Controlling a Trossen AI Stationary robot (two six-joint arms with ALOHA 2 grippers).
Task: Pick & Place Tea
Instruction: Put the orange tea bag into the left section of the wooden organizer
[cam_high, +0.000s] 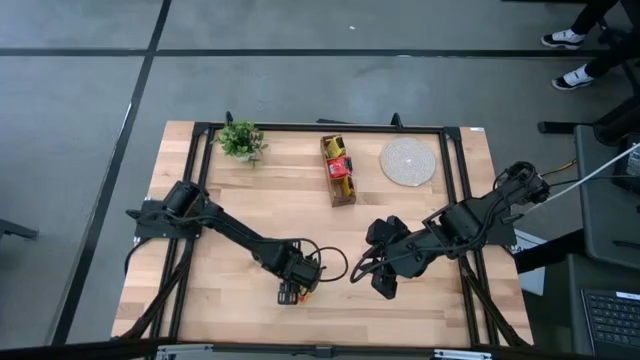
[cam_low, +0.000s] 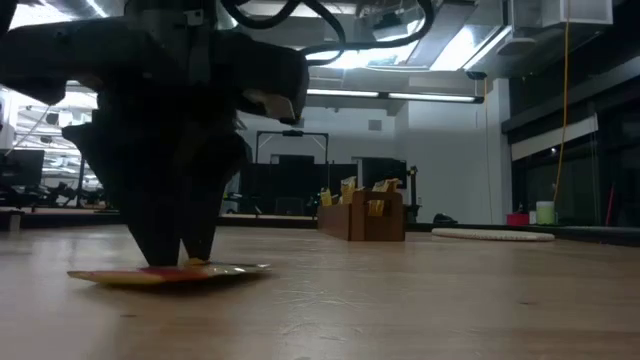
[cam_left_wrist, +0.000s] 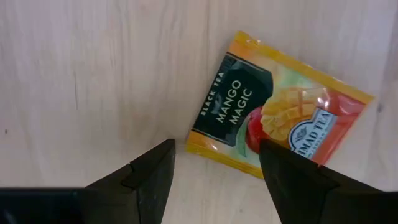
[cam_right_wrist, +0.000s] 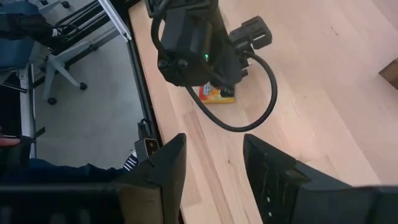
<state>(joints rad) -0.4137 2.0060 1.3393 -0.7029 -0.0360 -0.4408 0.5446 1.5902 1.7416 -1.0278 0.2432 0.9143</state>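
- Orange-and-yellow foil is what matters here: one tea sachet (cam_left_wrist: 280, 127) (its dark label reads "Mango Magic") lies flat on the wooden table (cam_high: 240, 200), near the front edge and well apart from the wooden box (cam_high: 338, 170) at the back, where other sachets (cam_high: 338, 160) stand upright.
- Left gripper (cam_high: 291, 293) is down over that sachet. In the left wrist view its two dark fingers (cam_left_wrist: 146, 180) stand wide apart, one over bare wood and the other over the sachet's lower edge; its lower left corner is between them, not yet gripped.
- From table height the fingertips reach right down to the sachet, which lies slightly lifted at one end; whether they press on it cannot be told.
- Right gripper (cam_high: 383, 285) waits just beside the left one, off the table surface, fingers partly open and empty, its camera looking at the left arm's work.
- Step in hand, as I judge it: the pick of this sachet, at the point of lining up before closing.
- Next move, I would say, calls for getting one finger under or against an edge (a flat packet on flat wood gives little to pinch), then closing and lifting.
- After that the carry toward the box at the back, between the round woven mat (cam_high: 408, 161) and the small potted plant (cam_high: 240, 139), seems likely.
- Risk: the fingers may close and simply slide the sachet along the wood.
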